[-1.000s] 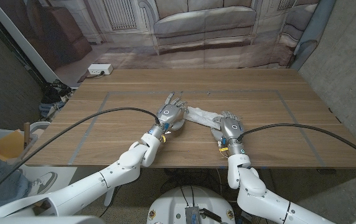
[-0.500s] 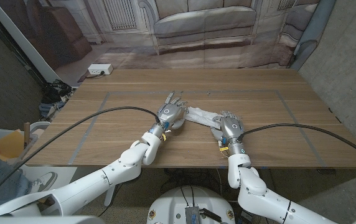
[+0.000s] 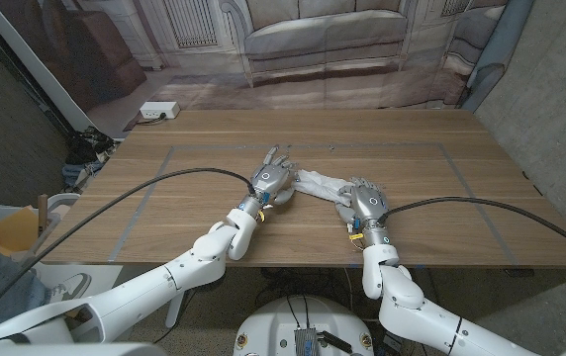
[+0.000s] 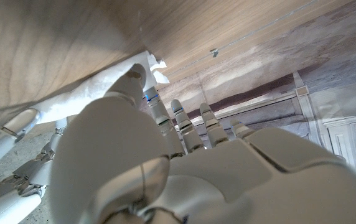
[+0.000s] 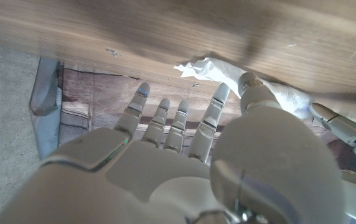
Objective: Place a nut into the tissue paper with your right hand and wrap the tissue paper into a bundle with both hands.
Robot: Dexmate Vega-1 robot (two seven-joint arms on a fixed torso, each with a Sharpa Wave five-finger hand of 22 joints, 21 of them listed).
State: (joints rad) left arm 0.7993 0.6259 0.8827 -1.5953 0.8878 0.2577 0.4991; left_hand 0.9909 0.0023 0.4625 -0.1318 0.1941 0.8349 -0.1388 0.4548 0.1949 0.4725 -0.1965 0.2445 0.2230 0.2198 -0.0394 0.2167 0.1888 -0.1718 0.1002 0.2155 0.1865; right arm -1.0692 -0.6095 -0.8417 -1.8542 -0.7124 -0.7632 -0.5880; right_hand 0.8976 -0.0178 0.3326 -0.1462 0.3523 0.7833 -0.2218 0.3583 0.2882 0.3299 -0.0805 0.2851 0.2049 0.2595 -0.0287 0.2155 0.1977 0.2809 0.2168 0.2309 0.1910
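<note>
Tissue paper (image 3: 318, 182) lies crumpled in a white strip on the wooden bench (image 3: 164, 188), well back from the front edge and roughly at the middle, between the two hands. Much of it is covered: its left end runs under the fingers of the left hand (image 3: 272, 179) and its right end under the right hand (image 3: 364, 201), so only the middle stretch shows from the head camera. Whether a nut sits inside the tissue cannot be told; nothing of one shows through the folds. The left hand rests on the tissue's left end with its fingers reaching forward over it; in the left wrist view the thumb (image 4: 134, 78) lies against the paper (image 4: 97, 87), but whether the hand truly pinches it or only presses it is unclear. The right hand sits on the other end, and in the right wrist view its thumb (image 5: 252, 87) and index fingertip touch the white paper (image 5: 212, 68) while the other fingers (image 5: 165, 115) stretch out straight and apart, off the paper. Faint tape lines (image 3: 154, 173) mark a rectangle on the bench around the hands.
</note>
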